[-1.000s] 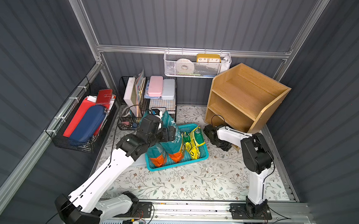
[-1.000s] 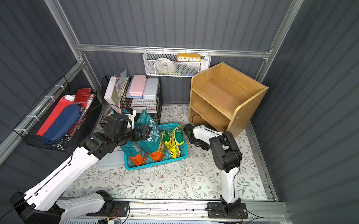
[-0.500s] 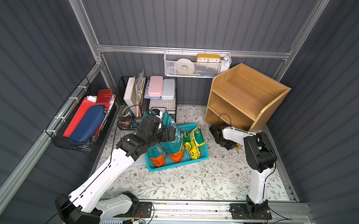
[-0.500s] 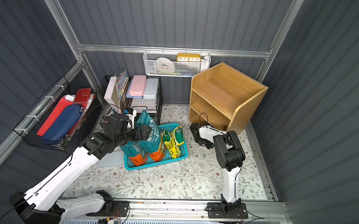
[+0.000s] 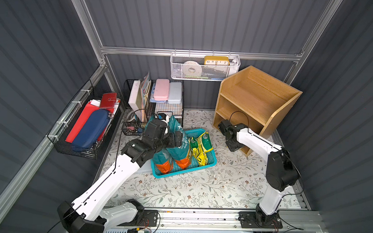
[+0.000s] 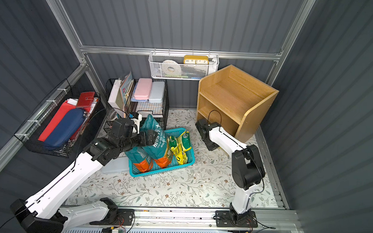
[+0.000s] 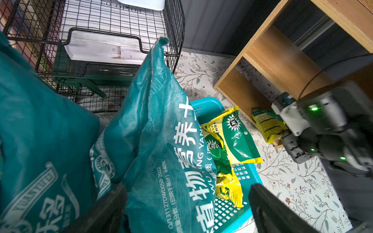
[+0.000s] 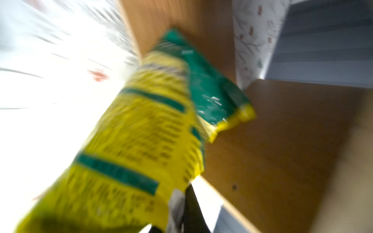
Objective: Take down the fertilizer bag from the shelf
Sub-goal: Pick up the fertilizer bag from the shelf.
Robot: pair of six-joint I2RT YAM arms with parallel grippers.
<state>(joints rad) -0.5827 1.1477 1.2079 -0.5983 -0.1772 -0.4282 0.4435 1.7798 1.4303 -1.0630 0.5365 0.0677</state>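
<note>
At the lower edge of both top views lies the floral desk [image 5: 199,191]. At centre frame, the basket [image 5: 185,172] holds teal sacks [image 7: 161,131] and yellow packets [image 7: 236,131]. The left claw [image 7: 187,198] hangs there spread wide, with a sack between its fingers but not clamped. It is probably parked to steady the load or to keep clear.

Right of centre, the right claw [image 5: 233,146] points down at the foot of the shelf [image 5: 255,96], closed on the bag [image 7: 266,124]. In the left wrist view this yellow-green bag shows at middle right, at the front lip of the bottom tier. It seems pinched by one end, which would let it slide out under the board above. I cannot tell whether it touches the tier.

In both top views the arm hides the bag wholly. The right wrist view is smeared, and the claw is cut off at its lower edge.
</note>
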